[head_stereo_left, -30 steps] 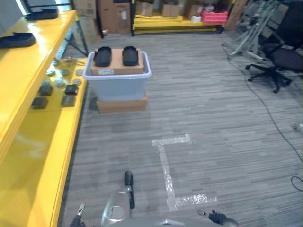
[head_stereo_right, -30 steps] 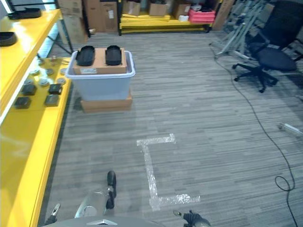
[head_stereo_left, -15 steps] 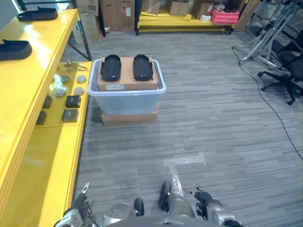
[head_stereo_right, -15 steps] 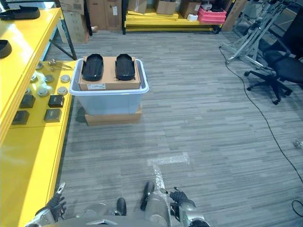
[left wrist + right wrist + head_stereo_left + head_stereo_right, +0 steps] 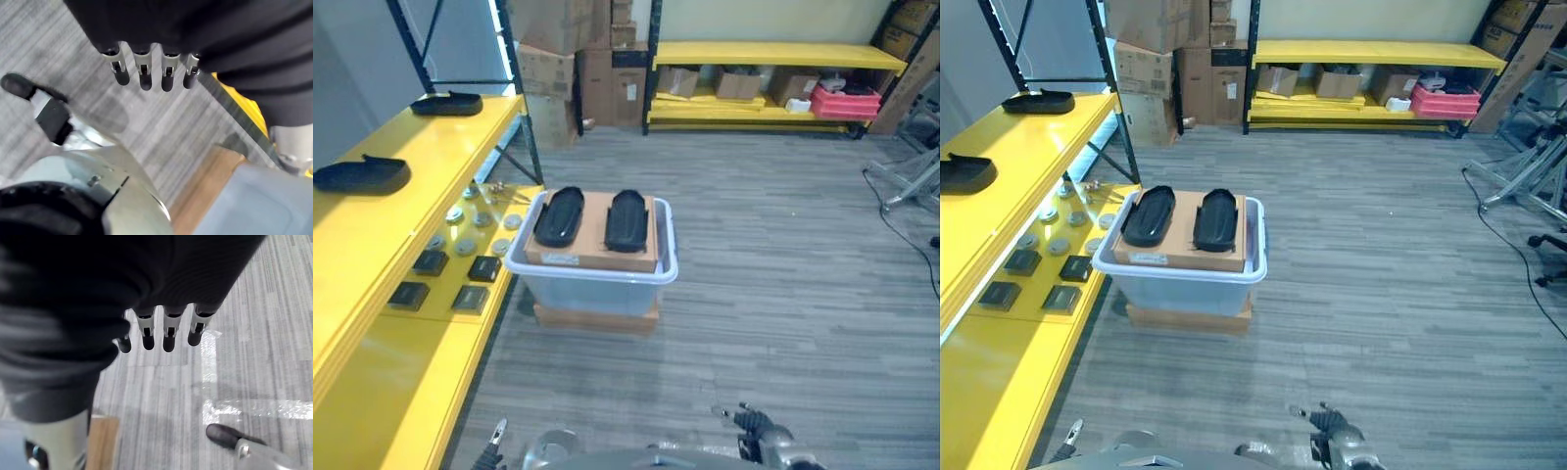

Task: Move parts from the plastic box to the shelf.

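1. Box (image 5: pixel 592 279): you see it on the floor beside the shelf (image 5: pixel 382 304), on a cardboard base
2. Parts (image 5: pixel 558 215): two black trays side by side on a carton in the box; two more lie on the upper shelf
3. Left robot hand (image 5: pixel 146 73): fingers relaxed, empty, over the floor
4. Right robot hand (image 5: pixel 166 330): fingers relaxed, empty
5. Risk: the box stands well ahead; reach early and you likely miss or tip the carton
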Controlling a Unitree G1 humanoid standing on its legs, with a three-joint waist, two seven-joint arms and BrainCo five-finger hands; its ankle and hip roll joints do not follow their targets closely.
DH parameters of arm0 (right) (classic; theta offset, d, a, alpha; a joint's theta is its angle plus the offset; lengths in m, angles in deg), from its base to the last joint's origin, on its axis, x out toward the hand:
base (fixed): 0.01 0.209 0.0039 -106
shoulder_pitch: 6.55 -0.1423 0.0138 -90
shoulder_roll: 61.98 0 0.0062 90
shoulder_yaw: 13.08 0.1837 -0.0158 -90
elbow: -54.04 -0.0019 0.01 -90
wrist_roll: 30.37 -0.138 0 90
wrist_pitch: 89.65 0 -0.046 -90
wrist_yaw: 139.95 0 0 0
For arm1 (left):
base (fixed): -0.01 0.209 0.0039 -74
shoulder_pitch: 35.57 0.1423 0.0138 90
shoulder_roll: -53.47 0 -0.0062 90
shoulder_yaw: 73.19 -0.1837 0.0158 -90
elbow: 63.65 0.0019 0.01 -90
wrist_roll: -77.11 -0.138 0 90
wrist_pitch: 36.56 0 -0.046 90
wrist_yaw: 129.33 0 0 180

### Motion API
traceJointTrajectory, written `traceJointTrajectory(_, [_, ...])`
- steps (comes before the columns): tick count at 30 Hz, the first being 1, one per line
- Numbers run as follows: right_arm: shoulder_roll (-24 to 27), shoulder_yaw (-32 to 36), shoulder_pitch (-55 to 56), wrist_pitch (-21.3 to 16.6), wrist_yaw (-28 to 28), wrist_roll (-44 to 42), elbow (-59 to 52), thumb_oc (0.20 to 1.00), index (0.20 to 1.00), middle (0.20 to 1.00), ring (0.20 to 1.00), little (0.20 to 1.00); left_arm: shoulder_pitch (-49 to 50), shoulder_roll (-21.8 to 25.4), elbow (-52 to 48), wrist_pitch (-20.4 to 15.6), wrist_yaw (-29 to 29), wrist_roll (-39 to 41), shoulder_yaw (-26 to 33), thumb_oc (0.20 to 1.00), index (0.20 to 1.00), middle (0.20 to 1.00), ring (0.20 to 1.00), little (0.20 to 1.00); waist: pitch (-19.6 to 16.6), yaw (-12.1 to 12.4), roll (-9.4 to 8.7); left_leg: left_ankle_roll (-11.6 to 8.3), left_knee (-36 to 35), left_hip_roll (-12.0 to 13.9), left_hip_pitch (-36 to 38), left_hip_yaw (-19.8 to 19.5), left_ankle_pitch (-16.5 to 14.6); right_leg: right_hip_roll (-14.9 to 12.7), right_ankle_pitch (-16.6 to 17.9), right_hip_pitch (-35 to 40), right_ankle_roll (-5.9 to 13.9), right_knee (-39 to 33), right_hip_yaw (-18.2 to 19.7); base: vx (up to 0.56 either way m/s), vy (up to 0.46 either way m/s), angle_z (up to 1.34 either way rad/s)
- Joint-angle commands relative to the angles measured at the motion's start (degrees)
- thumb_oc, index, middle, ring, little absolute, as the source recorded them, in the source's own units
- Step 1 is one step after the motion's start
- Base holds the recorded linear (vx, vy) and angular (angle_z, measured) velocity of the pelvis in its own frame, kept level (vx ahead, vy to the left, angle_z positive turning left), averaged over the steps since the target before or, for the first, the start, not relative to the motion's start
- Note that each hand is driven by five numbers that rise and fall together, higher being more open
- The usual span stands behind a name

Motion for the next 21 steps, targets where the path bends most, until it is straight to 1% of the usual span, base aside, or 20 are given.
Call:
traceJointTrajectory(1, [3.0, -0.3, 1.7, -1.3, -1.1, 0.4, -0.7, 1.000, 1.000, 1.000, 1.000, 1.000, -0.8, 2.1, 0.6, -1.4, -0.6, 1.7, 0.3, 1.000, 1.000, 1.000, 1.000, 1.000, 3.3, -0.8, -0.06, -3.06, -36.7, 5.7, 6.0, 2.2, -6.8, -3.3, 4.9, 4.0, 7.62, -7.6, -3.6, 0.40, 0.245, -0.11])
traceJointTrajectory(2, [2.9, 0.0, 2.0, -1.4, -1.3, 0.8, -0.8, 1.000, 1.000, 1.000, 1.000, 1.000, -0.9, 2.2, 0.6, -1.3, -0.7, 1.6, 0.3, 1.000, 1.000, 1.000, 1.000, 1.000, 3.4, -0.8, 0.59, -3.57, -43.1, 5.7, 6.3, 3.6, -5.1, -3.1, 4.9, 4.8, 8.09, -7.8, -4.1, 0.33, 0.243, -0.14])
traceJointTrajectory(3, [2.7, 0.3, 2.3, -1.7, -1.5, 1.1, -0.9, 1.000, 1.000, 1.000, 1.000, 1.000, -1.1, 2.1, 0.5, -1.2, -0.8, 1.3, 0.3, 1.000, 1.000, 1.000, 1.000, 1.000, 3.2, -0.8, 1.08, -4.12, -48.4, 5.5, 6.1, 4.7, -2.8, -3.0, 5.2, 5.1, 8.54, -7.9, -4.6, 0.31, 0.240, 0.14])
traceJointTrajectory(4, [2.6, 0.5, 2.7, -2.0, -1.8, 1.1, -1.2, 1.000, 1.000, 1.000, 1.000, 1.000, -1.2, 2.2, 0.2, -0.7, -1.0, 0.9, 0.3, 1.000, 1.000, 1.000, 1.000, 1.000, 3.1, -0.6, 1.79, -4.64, -53.1, 5.7, 5.7, 5.2, -0.1, -2.8, 5.0, 5.6, 8.75, -7.7, -4.7, 0.33, 0.249, 0.12])
traceJointTrajectory(5, [2.5, 0.6, 3.5, -2.3, -2.3, 0.7, -1.9, 1.000, 1.000, 1.000, 1.000, 1.000, -1.4, 2.5, -0.4, 0.0, -1.3, 0.7, 0.2, 1.000, 1.000, 1.000, 1.000, 1.000, 3.3, -0.5, 2.64, -5.33, -55.8, 6.4, 4.3, 5.1, 4.0, -2.4, 4.6, 6.3, 8.71, -7.1, -4.4, 0.35, 0.312, 0.07])
traceJointTrajectory(6, [2.3, 0.0, 4.0, -2.3, -2.9, -0.1, -3.6, 1.000, 1.000, 1.000, 1.000, 1.000, -1.6, 2.9, -0.5, 0.5, -1.1, 0.6, 0.4, 1.000, 1.000, 1.000, 1.000, 1.000, 3.2, -0.4, 2.39, -3.91, -56.9, 5.5, 5.0, 6.2, 0.2, -3.9, 2.7, 6.6, 9.01, -4.7, -5.3, 0.32, 0.304, 0.05])
traceJointTrajectory(8, [1.9, -0.5, 3.9, -2.4, -3.0, -0.9, -4.5, 1.000, 1.000, 1.000, 1.000, 1.000, -1.4, 3.0, 0.0, 0.2, -0.8, -0.7, 1.2, 1.000, 1.000, 1.000, 1.000, 1.000, 2.6, 0.1, 2.24, -2.48, -56.4, 3.7, 5.4, 5.0, -2.2, -4.5, 0.8, 6.4, 9.03, -2.5, -5.0, 0.22, 0.211, -0.11])
traceJointTrajectory(10, [1.4, -1.0, 3.6, -3.1, -2.4, -3.0, -4.4, 1.000, 1.000, 1.000, 1.000, 1.000, -1.2, 3.3, 0.3, 0.0, -0.9, -1.7, 1.4, 1.000, 1.000, 1.000, 1.000, 1.000, 1.9, 1.2, 2.14, -1.64, -56.2, 1.9, 6.1, 3.5, -3.8, -4.8, -1.5, 7.5, 9.08, -0.5, -4.9, 0.23, 0.160, -0.49])
traceJointTrajectory(11, [0.4, -1.1, 3.4, -4.0, -2.2, -4.5, -4.3, 1.000, 1.000, 1.000, 1.000, 1.000, -1.0, 3.7, 0.6, -0.4, -0.6, -2.4, 0.6, 1.000, 1.000, 1.000, 1.000, 1.000, 1.3, 1.8, 2.77, -0.31, -57.8, 0.5, 8.7, 3.0, -4.9, -5.5, -4.3, 6.8, 9.23, 5.2, -5.9, 0.25, 0.198, -0.46])
traceJointTrajectory(12, [0.1, -1.0, 3.3, -4.3, -1.9, -4.6, -4.5, 1.000, 1.000, 1.000, 1.000, 1.000, -0.9, 3.8, 0.7, -0.7, -0.5, -2.9, 0.3, 1.000, 1.000, 1.000, 1.000, 1.000, 1.2, 1.9, 3.14, 0.55, -58.4, -0.2, 9.8, 2.4, -5.4, -5.9, -4.6, 5.7, 9.32, 8.8, -5.9, 0.24, 0.223, -0.21])
traceJointTrajectory(13, [-0.3, -1.0, 3.1, -4.7, -1.8, -4.6, -5.0, 1.000, 1.000, 1.000, 1.000, 1.000, -0.6, 3.8, 0.7, -1.0, -0.4, -3.3, -0.1, 1.000, 1.000, 1.000, 1.000, 1.000, 1.0, 1.8, 3.49, 1.60, -59.2, -1.2, 11.1, 1.7, -6.1, -6.3, -4.3, 3.7, 9.60, 12.7, -5.5, 0.16, 0.156, 0.02])
traceJointTrajectory(14, [-0.6, -1.4, 2.8, -4.8, -2.2, -4.7, -5.5, 1.000, 1.000, 1.000, 1.000, 1.000, -0.4, 3.8, 0.7, -1.3, -0.5, -3.1, -0.5, 1.000, 1.000, 1.000, 1.000, 1.000, 1.0, 1.6, 3.71, 2.37, -60.0, -1.8, 12.2, 1.4, -6.6, -6.8, -3.6, 2.0, 9.96, 14.9, -5.0, 0.12, 0.111, 0.03])
traceJointTrajectory(15, [-0.8, -1.6, 2.6, -4.9, -2.4, -4.7, -5.7, 1.000, 1.000, 1.000, 1.000, 1.000, -0.3, 3.8, 0.7, -1.4, -0.6, -2.9, -0.8, 1.000, 1.000, 1.000, 1.000, 1.000, 1.0, 1.6, 3.79, 2.71, -60.4, -2.1, 12.8, 1.3, -6.8, -7.1, -3.2, 1.1, 10.18, 15.6, -4.8, 0.08, -0.008, 0.00])
traceJointTrajectory(16, [-1.3, -2.6, 1.7, -4.4, -2.8, -5.7, -7.4, 1.000, 1.000, 1.000, 1.000, 1.000, -0.5, 4.0, 0.3, -1.6, -0.7, -2.0, -1.6, 1.000, 1.000, 1.000, 1.000, 1.000, 1.1, 1.7, 3.95, 2.80, -60.7, -2.3, 13.6, 1.2, -7.4, -8.8, -1.0, -1.0, 10.95, 11.7, -4.8, 0.04, -0.070, 0.03])
traceJointTrajectory(19, [-1.2, -3.1, 1.0, -4.7, -3.0, -6.0, -8.2, 1.000, 1.000, 1.000, 1.000, 1.000, -1.2, 4.3, -0.4, -1.3, -0.7, -1.3, -2.2, 1.000, 1.000, 1.000, 1.000, 1.000, 1.6, 2.0, 3.74, 2.20, -60.8, -2.3, 14.0, 1.4, -7.8, -10.4, 1.1, -1.2, 11.73, 6.5, -5.2, 0.00, -0.123, 0.18])
traceJointTrajectory(20, [-1.4, -3.2, 0.6, -5.1, -3.4, -5.8, -8.5, 1.000, 1.000, 1.000, 1.000, 1.000, -1.6, 4.7, -1.0, -1.0, -0.8, -0.7, -2.7, 1.000, 1.000, 1.000, 1.000, 1.000, 2.0, 2.0, 3.29, 2.39, -60.6, -2.6, 14.4, 1.6, -8.9, -12.0, 4.5, -3.1, 12.58, 4.3, -4.4, -0.02, -0.186, 0.15])
traceJointTrajectory(21, [-1.1, -3.4, 0.3, -5.0, -3.5, -5.5, -9.1, 1.000, 1.000, 1.000, 1.000, 1.000, -1.8, 5.0, -1.4, -0.8, -1.2, 1.5, -3.2, 1.000, 1.000, 1.000, 1.000, 1.000, 2.4, 1.2, 3.11, 2.73, -61.0, -2.1, 14.8, 1.9, -9.7, -12.7, 7.2, -5.7, 13.76, 4.0, -2.9, 0.00, -0.244, -0.02])
